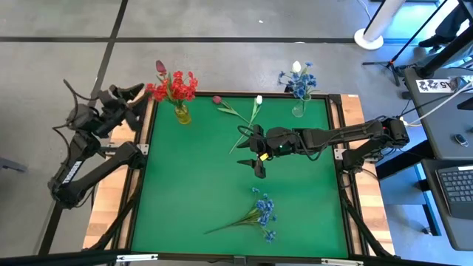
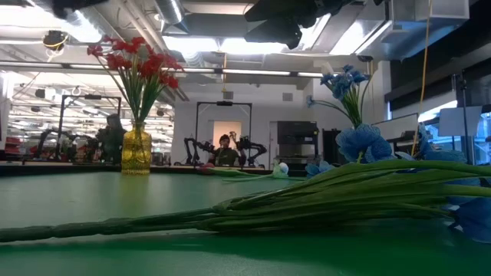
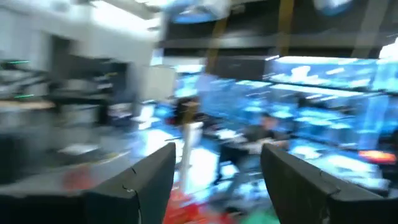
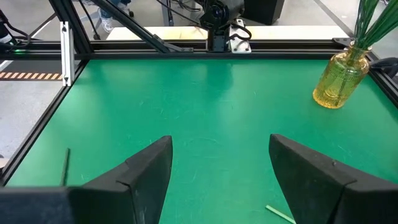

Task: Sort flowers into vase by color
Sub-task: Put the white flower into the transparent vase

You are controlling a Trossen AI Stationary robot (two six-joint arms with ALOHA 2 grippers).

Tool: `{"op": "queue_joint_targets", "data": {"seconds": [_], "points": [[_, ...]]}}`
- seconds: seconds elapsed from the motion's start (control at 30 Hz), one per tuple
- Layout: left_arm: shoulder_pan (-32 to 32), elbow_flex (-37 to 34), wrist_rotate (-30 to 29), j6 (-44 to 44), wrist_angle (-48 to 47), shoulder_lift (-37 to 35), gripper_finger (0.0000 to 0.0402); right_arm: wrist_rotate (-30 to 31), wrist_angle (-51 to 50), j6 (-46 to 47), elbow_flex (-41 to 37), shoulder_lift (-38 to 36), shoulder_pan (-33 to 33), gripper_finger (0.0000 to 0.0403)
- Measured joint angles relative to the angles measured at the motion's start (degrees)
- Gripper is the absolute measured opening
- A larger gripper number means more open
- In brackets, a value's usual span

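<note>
A yellow vase [image 1: 181, 113] at the table's far left holds red flowers [image 1: 174, 86]. A clear vase [image 1: 298, 109] at the far right holds blue flowers and a white tulip [image 1: 298, 77]. A red-pink tulip [image 1: 217, 99] and a white tulip [image 1: 258, 100] lie on the green mat, and their stems meet near my right gripper. A blue bunch [image 1: 262, 214] lies toward the near edge. My right gripper [image 1: 250, 148] hangs open above the mat's middle and points left. My left gripper [image 1: 139, 100] is open, raised off the table's far-left corner beside the red flowers.
The mat [image 1: 192, 192] is mostly bare on its left half. A green stem end [image 4: 280, 213] lies just under the right gripper. The left arm's base [image 4: 217, 28] stands at the table's left edge. Stands and a desk flank the table.
</note>
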Motion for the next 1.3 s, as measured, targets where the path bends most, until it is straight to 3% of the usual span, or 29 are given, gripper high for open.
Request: {"op": "queue_joint_targets", "data": {"seconds": [0.1,0.27,0.47,0.7,0.8,1.03,1.2,1.3], "points": [[0.0,0.0,9.2,-3.3,1.5,0.0,0.0229,0.7,-0.6,-0.2,0.0,0.0,0.0,0.0264],[0.0,-0.6,17.6,-5.9,1.3,0.5,0.0229,7.6,-8.6,-0.6,0.0,-1.6,-0.2,0.0264],[-2.5,-1.8,18.5,-5.7,2.7,3.8,0.0229,10.6,-13.0,1.0,0.0,-4.0,-1.0,0.0264],[-10.6,-2.0,16.7,-3.7,10.9,13.7,0.0229,10.6,-12.4,0.7,0.1,-4.3,-0.9,0.0264],[-17.0,-2.0,13.7,-1.0,14.0,18.5,0.0229,10.9,-13.1,0.7,0.1,-4.3,-1.0,0.0264],[-33.6,-2.0,-1.8,7.5,16.7,28.2,0.0229,16.6,-21.2,2.6,0.1,-4.3,-2.0,0.0264],[-42.3,-2.0,-11.5,9.1,15.9,32.3,0.0229,16.2,-27.6,8.7,0.1,-4.2,-3.7,0.0264],[-45.6,-2.0,-14.2,9.2,16.0,34.3,0.0229,15.1,-30.0,10.0,0.1,-3.4,-3.9,0.0264]]}}
